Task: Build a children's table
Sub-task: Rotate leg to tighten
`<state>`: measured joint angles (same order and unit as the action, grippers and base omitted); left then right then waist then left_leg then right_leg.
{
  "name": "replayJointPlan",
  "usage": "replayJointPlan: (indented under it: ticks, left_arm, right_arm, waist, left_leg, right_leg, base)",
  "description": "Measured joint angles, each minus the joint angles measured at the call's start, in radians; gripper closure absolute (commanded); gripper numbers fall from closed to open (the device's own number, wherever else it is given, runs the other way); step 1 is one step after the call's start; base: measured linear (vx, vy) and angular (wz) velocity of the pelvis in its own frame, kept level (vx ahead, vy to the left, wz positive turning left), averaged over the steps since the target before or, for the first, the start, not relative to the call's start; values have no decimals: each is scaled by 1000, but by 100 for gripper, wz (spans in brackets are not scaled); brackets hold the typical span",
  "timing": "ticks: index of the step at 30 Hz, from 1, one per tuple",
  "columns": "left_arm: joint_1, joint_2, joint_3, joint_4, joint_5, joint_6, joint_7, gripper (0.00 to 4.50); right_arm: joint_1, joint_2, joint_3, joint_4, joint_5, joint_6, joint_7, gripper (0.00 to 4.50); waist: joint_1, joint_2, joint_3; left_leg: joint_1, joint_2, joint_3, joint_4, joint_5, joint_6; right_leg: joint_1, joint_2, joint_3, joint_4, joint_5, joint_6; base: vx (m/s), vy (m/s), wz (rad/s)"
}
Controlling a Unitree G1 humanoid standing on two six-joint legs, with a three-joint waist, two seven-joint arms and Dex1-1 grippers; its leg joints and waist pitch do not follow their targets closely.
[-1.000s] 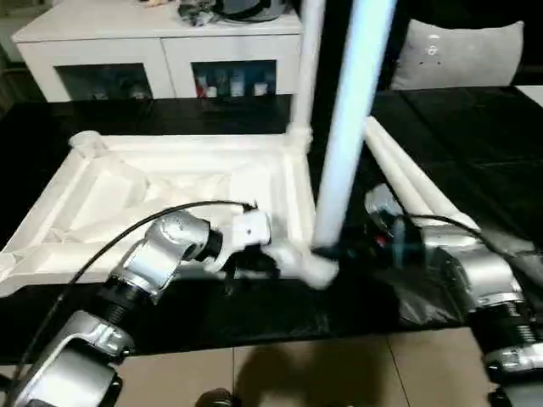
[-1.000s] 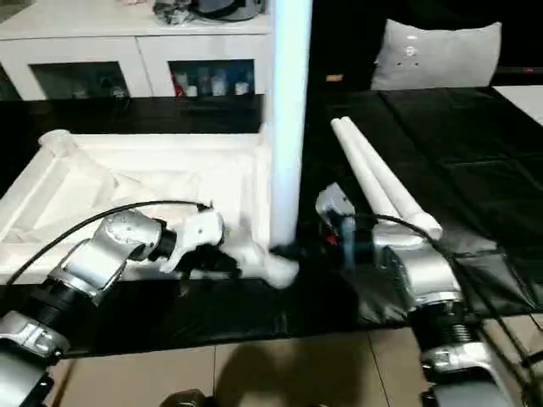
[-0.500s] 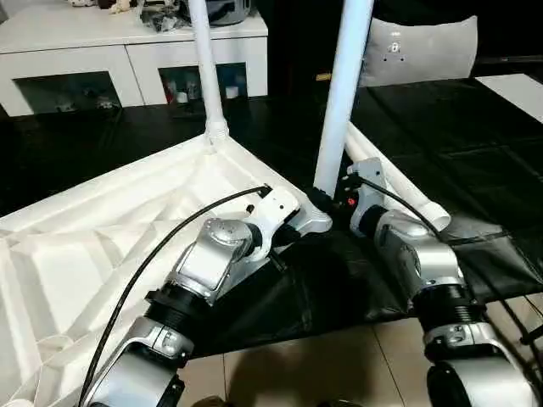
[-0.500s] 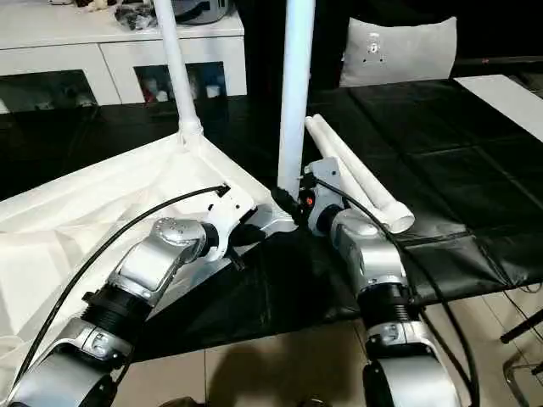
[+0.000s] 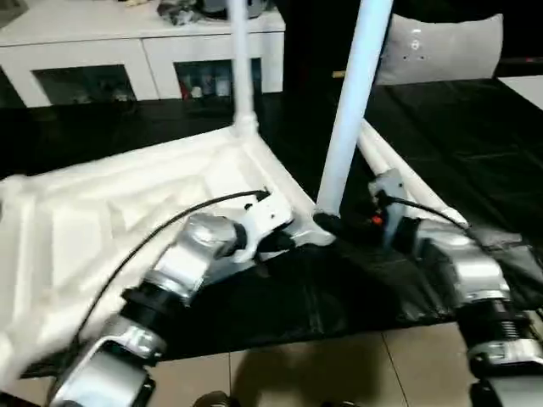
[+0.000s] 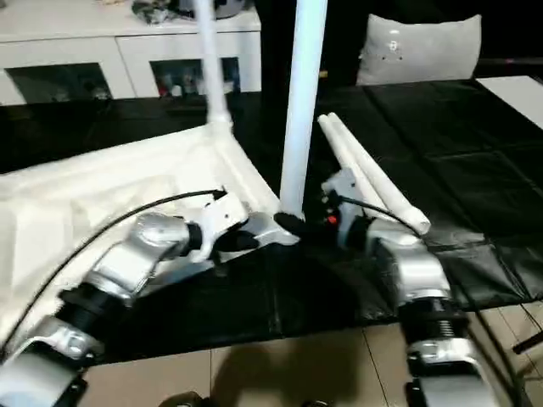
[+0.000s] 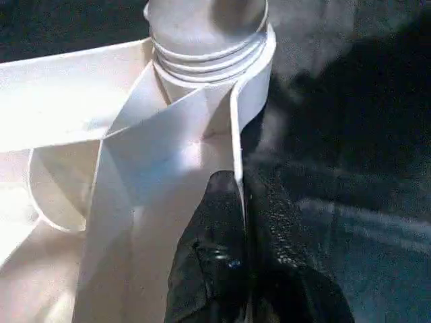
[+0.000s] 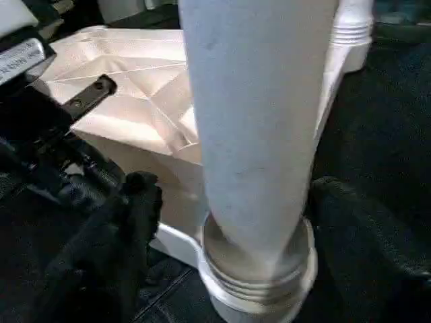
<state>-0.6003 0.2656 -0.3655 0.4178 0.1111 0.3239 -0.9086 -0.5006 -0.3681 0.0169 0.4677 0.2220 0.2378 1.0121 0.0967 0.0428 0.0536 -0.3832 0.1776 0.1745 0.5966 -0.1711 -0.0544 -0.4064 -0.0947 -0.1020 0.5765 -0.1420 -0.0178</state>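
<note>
The children's table [image 5: 127, 220] lies upside down on the black desk [image 5: 475, 144], with its ribbed underside facing up. Two white legs stand upright in its corner sockets: the near leg [image 5: 348, 110] at the corner closest to the robot, and the far leg [image 5: 240, 64] at the corner behind it. Two more legs [image 6: 369, 174] lie side by side on the desk, to the right of the table top.

The left gripper [image 7: 244, 202] is clenched on the thin rim of the table top, just beside the socket of the near leg; one finger sits inside the rim and the other outside. The right gripper [image 8: 222, 202] is released: its fingers [image 8: 128, 208] stand apart on both sides of the near leg, close to its base, and do not press on it.

Behind the desk there is a white cabinet [image 5: 144, 51] and a grey cushion [image 5: 441, 47].
</note>
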Motion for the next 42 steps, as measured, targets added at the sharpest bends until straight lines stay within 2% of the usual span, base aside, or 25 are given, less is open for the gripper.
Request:
replayJointPlan:
  ticks: [4, 6, 11, 15, 20, 23, 27, 29, 32, 33, 36, 39, 42]
  left_arm:
    - [1, 83, -32, 4, -18, -108, -128, 450]
    - [1, 124, -37, 6, -24, -148, -197, 450]
    - [-1, 157, -61, 6, -31, -206, -307, 450]
    - [-31, 144, -75, 52, -28, -223, -301, 450]
    - [-105, 55, -59, 186, 10, -169, -135, 450]
    - [-135, 22, -24, 236, 14, -93, -48, 450]
    - [-183, -27, 25, 313, 5, -20, 70, 450]
    - [-204, -55, 48, 353, -1, -9, 122, 450]
    - [-228, -113, 89, 424, -11, -41, 209, 450]
    - [-230, -134, 100, 442, -23, -63, 230, 407]
    - [-229, -173, 128, 450, -58, -79, 242, 390]
    - [-230, -183, 138, 433, -73, -118, 268, 352]
    - [-230, -186, 195, 426, -79, -174, 336, 349]
  right_arm:
    - [21, -118, 48, -37, 8, -3, 159, 47]
    - [24, -148, 60, -37, 7, -8, 217, 47]
    - [23, -154, 102, -36, -2, -36, 288, 47]
    - [23, -157, 117, -34, -13, -52, 300, 47]
    - [42, -174, 112, -65, -20, -47, 290, 47]
    - [65, -192, 107, -83, -18, -43, 278, 47]
    - [83, -199, 97, -102, -18, -27, 266, 47]
    - [84, -196, 94, -112, -18, -19, 250, 47]
    - [85, -147, 90, -115, -21, 13, 176, 47]
    - [85, -121, 93, -115, -25, 22, 142, 44]
    - [84, -67, 97, -111, -42, 24, 41, 44]
    - [84, -40, 96, -111, -45, 24, -13, 44]
    - [84, 9, 64, -112, -47, 22, -103, 44]
  waist:
    - [12, 0, 0]
    - [16, 0, 0]
    - [27, 0, 0]
    - [33, 0, 0]
    - [41, 0, 0]
    - [26, 0, 0]
    - [-7, -1, 0]
    - [-12, -1, 0]
    - [-7, -1, 0]
    - [-2, -1, 0]
    - [16, -1, 0]
    - [29, 0, 0]
    - [36, 0, 0]
  left_leg:
    - [0, 0, 0, 0, 0, 0]
    - [0, 1, 0, 0, 0, 0]
    - [1, 0, 0, 2, 0, 0]
    - [2, 0, 0, 3, 0, 0]
    - [4, 0, 0, 4, 0, 0]
    - [6, 0, 0, 5, 0, 0]
    - [5, 0, 0, 6, 0, 1]
    - [4, 0, 0, 5, 0, 1]
    - [-2, 0, -1, 5, 0, 1]
    - [-4, 1, -1, 4, 0, 1]
    - [-11, 1, -1, 4, 2, 8]
    - [-18, 1, -1, 5, 1, 8]
    - [-18, 1, -1, 6, 1, 9]
  right_leg:
    - [0, 0, 0, 0, 0, 0]
    - [0, 0, 0, 1, 0, 0]
    - [1, 0, 1, 1, 0, 0]
    - [3, 0, 1, 1, 0, 0]
    - [5, 0, 2, 1, 0, 0]
    - [6, 0, 1, 1, 0, 0]
    - [4, 0, 1, -1, 0, 1]
    - [3, 0, 1, -1, 0, 1]
    - [0, 0, -2, 0, 0, 0]
    - [-1, 0, -2, 0, 0, 0]
    - [-8, 0, -2, 1, 2, -3]
    - [-14, 0, -2, 1, 2, -3]
    - [-14, 0, -2, 1, 3, -4]
  base:
    - [0, 0, 0]
    - [0, 0, 0]
    - [0, 0, 0]
    - [0, 0, 0]
    - [0, 0, 0]
    - [0, 0, 0]
    - [0, 0, 0]
    - [0, 0, 0]
    - [0, 0, 0]
    - [0, 0, 0]
    - [0, 0, 0]
    - [0, 0, 0]
    - [0, 0, 0]
